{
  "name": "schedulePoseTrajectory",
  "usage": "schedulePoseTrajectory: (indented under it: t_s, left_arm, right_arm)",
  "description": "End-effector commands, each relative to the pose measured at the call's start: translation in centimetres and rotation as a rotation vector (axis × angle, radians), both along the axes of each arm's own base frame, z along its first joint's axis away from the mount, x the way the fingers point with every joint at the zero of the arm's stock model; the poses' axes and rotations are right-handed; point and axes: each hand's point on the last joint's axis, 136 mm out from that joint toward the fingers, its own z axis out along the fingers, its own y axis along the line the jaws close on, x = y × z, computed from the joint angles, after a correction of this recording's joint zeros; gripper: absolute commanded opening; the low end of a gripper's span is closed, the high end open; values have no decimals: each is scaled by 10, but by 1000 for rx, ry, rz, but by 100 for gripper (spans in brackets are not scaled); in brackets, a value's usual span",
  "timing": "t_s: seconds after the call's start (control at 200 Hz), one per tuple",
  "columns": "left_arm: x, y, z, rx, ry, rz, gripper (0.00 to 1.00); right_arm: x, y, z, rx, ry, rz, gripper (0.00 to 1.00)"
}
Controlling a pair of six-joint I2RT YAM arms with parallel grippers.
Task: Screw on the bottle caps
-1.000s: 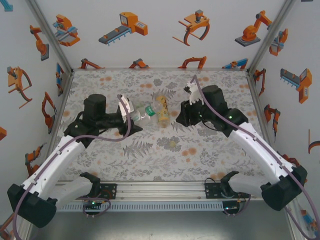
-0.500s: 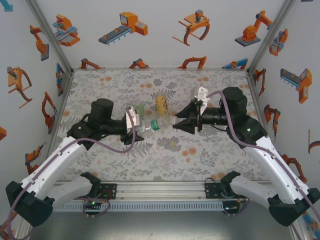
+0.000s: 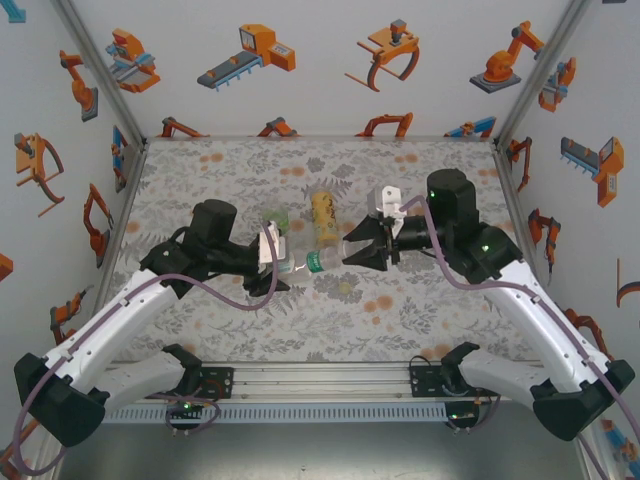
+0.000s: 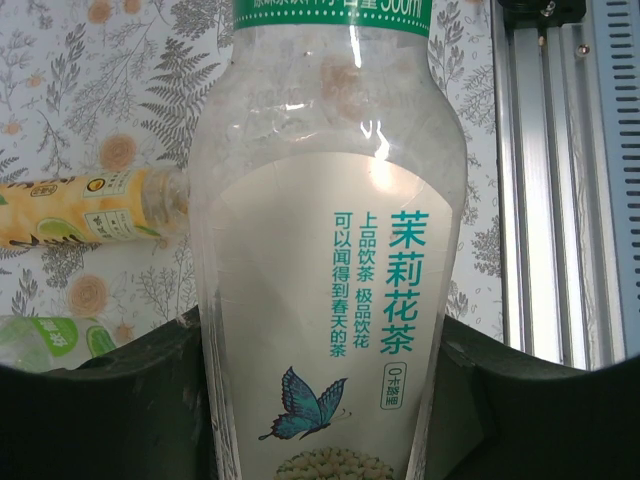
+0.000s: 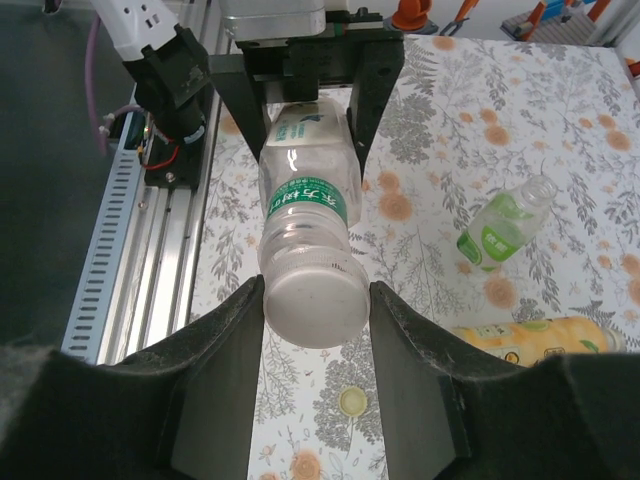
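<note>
Turning the cap home cleanly depends on keeping two axes in line. The left gripper [image 3: 281, 263] is clamped across the labelled lower body of the clear jasmine-tea bottle [image 4: 330, 250], holding it level above the floral cloth [image 3: 430, 320] with its neck towards the other arm. The right gripper [image 3: 362, 251] has its fingers spread to either side of the bottle's pale round end [image 5: 314, 305], which I take to be the white cap, since the label print reads upright towards that end. The fingers sit tight against its rim, but I cannot tell whether they are pressing on it yet.

My judgement is that the right wrist should be centred on the bottle's long axis before it rolls. A skewed grip would cross the thread or drag the bottle sideways in the left claw. Light inward pressure during the twist should help the thread catch, and the left hold must not slip.

Counting from the near side:
- One small pale-yellow disc [image 5: 350, 401] lies on the cloth and may be a loose cap, though it could be print.
- One clear bottle is held in the air.
- One short green-tinted bottle [image 5: 503, 228] lies on its side farther off, its mouth seemingly bare.
- One yellow bottle [image 3: 322, 216] lies beside it.

That makes three bottles and at most two caps.
</note>
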Motion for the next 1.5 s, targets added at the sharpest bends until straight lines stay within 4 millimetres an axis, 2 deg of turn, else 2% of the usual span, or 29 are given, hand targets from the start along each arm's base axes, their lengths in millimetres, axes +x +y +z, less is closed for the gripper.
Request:
schedulePoseTrajectory:
  t_s: [0.0,0.456,0.776,1.162,1.492]
  left_arm:
    - [-5,-3,14,-29,-21,-41,0]
    - [-3,-4,14,-28,-18,-37,0]
    - [-4,-4,23,-61,-35,-34,0]
    - [-6,-3,28,-92,-41,-43,0]
    - [-6,-3,30,-100,-48,-42,0]
  right_arm:
    - [-10,4,8,20,-34,71,18]
    - [-10,13,-3,6,-38,73,17]
    - [-13,15,-9,0,-42,75,16]
    - [-12,15,-6,11,-64,56,12]
    - [-9,23,-8,0,62,57,8]
